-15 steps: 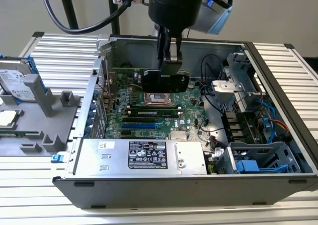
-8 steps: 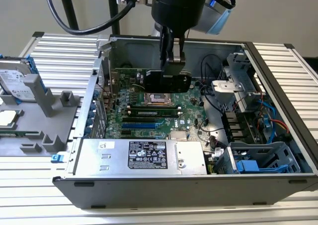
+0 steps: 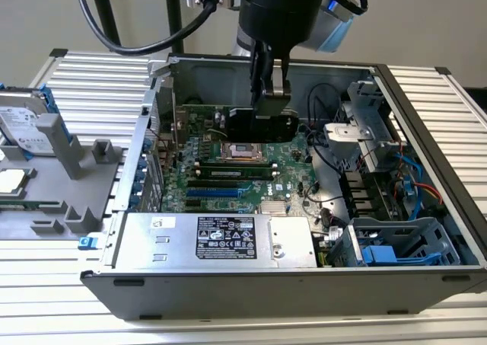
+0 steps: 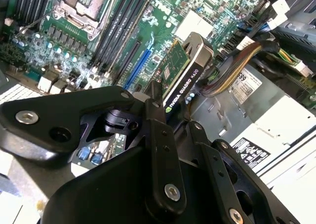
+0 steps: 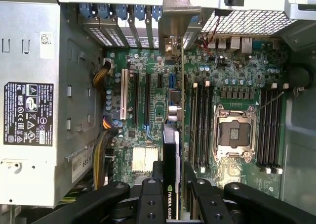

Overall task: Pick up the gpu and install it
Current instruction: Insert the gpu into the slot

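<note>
My gripper (image 3: 271, 87) reaches down into the open computer case and is shut on the gpu (image 3: 263, 124), a flat card with a black shroud. The card hangs on edge above the green motherboard (image 3: 228, 179), near its CPU socket. In the second wrist view the gpu (image 4: 181, 71) shows a green board face and a black labelled edge between my fingers (image 4: 159, 130). In the first wrist view the gpu (image 5: 171, 155) appears edge-on over the expansion slots (image 5: 147, 100), with its silver bracket (image 5: 179, 16) toward the case's rear wall. Whether the card touches the board is unclear.
A silver power supply (image 3: 221, 238) lies along the case's front edge. Drive cages and cables (image 3: 373, 162) crowd the exterior view's right. Outside the case, at the exterior view's left, a grey fixture (image 3: 72, 181) holds a silver hard drive (image 3: 23, 120) in a blue frame.
</note>
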{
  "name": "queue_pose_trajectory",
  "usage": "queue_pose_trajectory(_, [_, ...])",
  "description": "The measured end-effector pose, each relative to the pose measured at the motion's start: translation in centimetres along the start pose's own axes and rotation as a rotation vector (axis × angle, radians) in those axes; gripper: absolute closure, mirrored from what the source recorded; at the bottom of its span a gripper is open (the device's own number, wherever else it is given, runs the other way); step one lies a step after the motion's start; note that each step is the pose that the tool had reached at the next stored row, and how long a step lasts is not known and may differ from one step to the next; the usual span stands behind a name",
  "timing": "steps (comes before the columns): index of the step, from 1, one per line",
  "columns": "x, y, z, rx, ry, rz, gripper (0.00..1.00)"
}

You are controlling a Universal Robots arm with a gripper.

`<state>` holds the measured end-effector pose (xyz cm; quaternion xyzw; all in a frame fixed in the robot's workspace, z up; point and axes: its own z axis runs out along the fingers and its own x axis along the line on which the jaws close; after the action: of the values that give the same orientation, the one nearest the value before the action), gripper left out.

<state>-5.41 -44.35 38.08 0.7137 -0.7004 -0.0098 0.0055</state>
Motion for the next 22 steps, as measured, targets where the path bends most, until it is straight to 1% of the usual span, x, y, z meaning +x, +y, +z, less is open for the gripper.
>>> queue_pose_trajectory(6, [0.01,-0.43,0.01,0.0001,-0.0001,0.000,1.00])
queue_pose_trajectory(22, [0.01,-0.46,0.30,0.0002,0.0000,0.000,1.00])
